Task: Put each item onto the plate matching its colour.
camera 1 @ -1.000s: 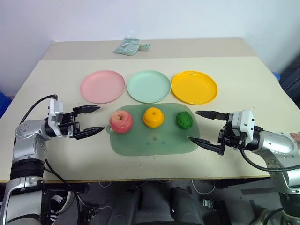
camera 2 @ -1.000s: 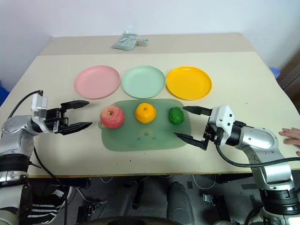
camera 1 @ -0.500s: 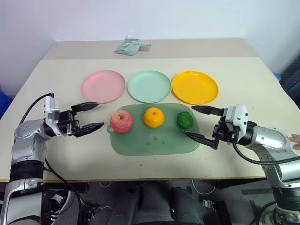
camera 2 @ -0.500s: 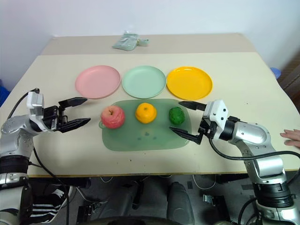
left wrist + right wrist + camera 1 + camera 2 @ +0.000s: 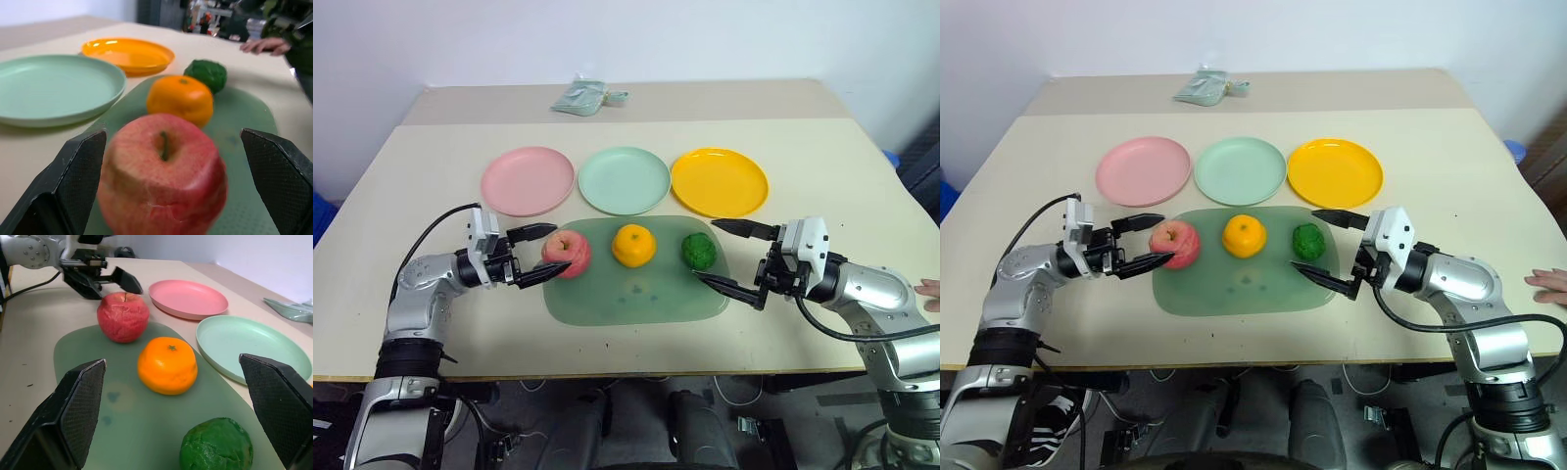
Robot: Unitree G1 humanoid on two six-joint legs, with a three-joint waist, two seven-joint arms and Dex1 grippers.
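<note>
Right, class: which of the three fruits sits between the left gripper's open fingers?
The apple, at the mat's left end; the orange and green fruit lie further right, ungripped.

Left end effector (image 5: pixel 541 256) spread wide around the apple (image 5: pixel 567 255), apparently not yet touching.

Bare tabletop (image 5: pixel 822 171) rings the three plates; the orange (image 5: pixel 633 245) stands between apple (image 5: pixel 567 255) and green fruit (image 5: pixel 699 251).
</note>
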